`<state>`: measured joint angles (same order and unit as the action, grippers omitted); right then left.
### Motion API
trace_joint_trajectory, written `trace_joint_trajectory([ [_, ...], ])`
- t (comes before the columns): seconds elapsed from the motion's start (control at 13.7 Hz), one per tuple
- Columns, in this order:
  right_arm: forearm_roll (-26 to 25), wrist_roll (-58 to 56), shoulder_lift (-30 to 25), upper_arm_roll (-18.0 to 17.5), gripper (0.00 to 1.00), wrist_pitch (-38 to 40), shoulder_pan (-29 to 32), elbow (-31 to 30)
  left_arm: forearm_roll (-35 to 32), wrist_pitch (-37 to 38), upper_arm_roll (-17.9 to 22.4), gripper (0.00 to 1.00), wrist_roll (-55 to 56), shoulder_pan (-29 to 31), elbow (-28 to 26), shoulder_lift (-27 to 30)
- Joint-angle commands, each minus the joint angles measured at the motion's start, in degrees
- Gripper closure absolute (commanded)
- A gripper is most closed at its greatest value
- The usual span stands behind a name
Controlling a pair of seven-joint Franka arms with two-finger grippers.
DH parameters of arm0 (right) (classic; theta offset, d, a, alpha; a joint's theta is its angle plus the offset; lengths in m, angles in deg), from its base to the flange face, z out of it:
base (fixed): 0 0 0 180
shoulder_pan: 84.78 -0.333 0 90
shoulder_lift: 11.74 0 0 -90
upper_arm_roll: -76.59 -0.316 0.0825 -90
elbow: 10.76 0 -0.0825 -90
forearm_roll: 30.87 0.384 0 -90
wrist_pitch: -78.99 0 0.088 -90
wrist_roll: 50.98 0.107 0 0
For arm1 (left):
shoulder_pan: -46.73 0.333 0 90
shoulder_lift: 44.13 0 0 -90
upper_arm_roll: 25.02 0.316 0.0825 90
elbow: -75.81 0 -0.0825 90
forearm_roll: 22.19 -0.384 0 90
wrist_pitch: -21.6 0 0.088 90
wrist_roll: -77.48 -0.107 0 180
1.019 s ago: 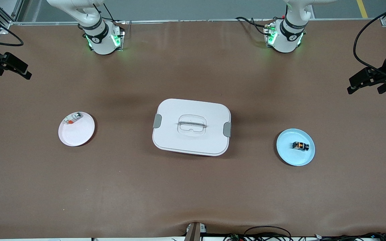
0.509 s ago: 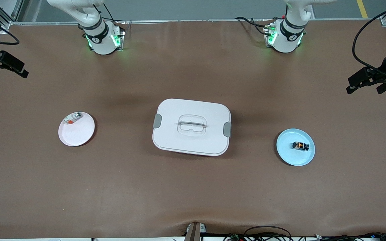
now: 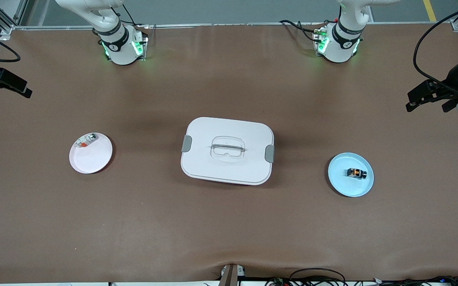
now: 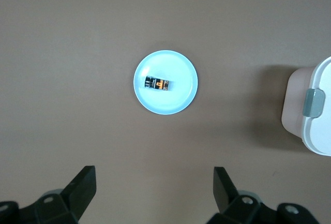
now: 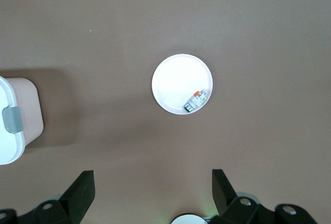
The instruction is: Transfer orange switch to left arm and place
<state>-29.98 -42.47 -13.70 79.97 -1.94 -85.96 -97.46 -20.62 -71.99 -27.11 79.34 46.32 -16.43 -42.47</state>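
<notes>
Orange switch [image 3: 356, 172] lies on the pink plate at the right arm's end, long axis aslant on the table; right gripper high nearby, empty and spread, left gripper likewise, well apart.

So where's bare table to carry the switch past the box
Bare table runs between the box and the front camera's edge, and between box and arm bases. The pink plate holds the orange switch; the blue plate holds another part.
</notes>
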Motion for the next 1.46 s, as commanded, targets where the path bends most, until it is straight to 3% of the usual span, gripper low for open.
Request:
trace_joint_trajectory([
  [0.0,0.26,1.06,0.56,0.04,0.0,2.0,0.4,1.0,0.0,2.7,-0.2,0.0,0.16,0.24,1.71,-0.6],
  [1.38,0.35,2.82,-0.14,-0.13,0.0,0.16,0.13,-1.99,0.0,4.47,-0.2,0.0,0.16,0.33,1.63,-0.6],
])
